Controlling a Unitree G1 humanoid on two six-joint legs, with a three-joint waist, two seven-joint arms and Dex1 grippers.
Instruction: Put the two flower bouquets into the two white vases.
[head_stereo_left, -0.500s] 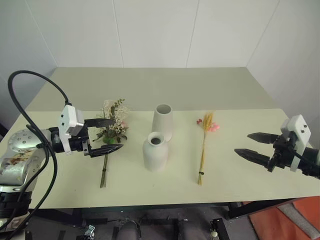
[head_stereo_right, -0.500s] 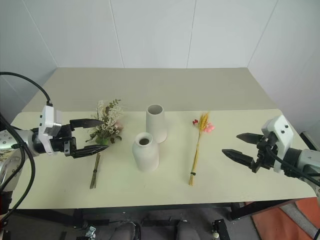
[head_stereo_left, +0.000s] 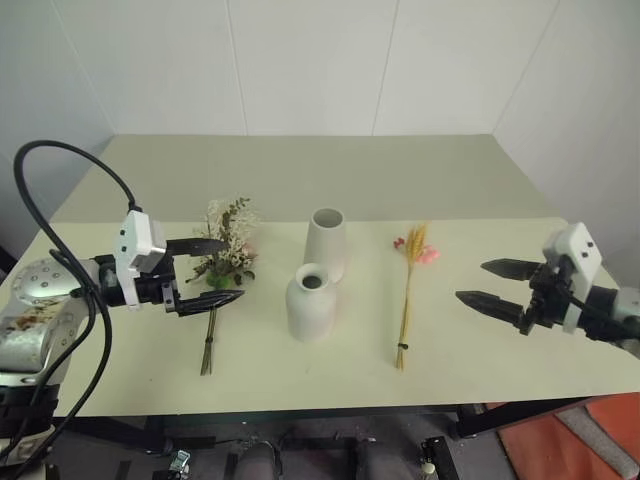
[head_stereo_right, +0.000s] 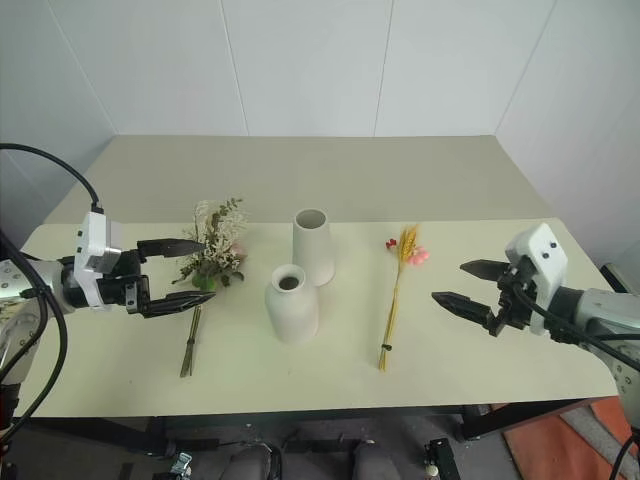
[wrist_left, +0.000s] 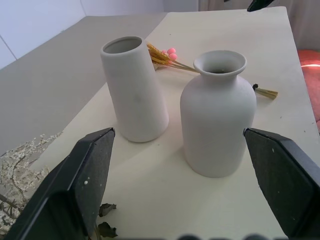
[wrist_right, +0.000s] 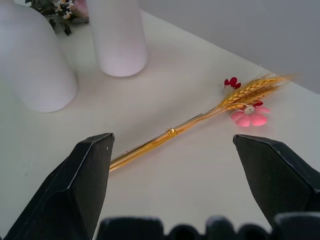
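Left gripper (head_stereo_right: 182, 271) jaws open, empty, well above rose bouquet (head_stereo_right: 212, 256) on worktop (head_stereo_right: 330, 175). Right gripper (head_stereo_right: 460, 285) jaws open, empty, wheat bouquet (head_stereo_right: 395, 295) near, ahead, untouched.

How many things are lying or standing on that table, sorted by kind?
White vases: 2, the taller tapered vase and the squatter narrow-necked vase, both standing upright.
Flower bouquets: 2, the wheat stalk bunch and the fuller rose bouquet, both lying flat on the table.
Total: 4
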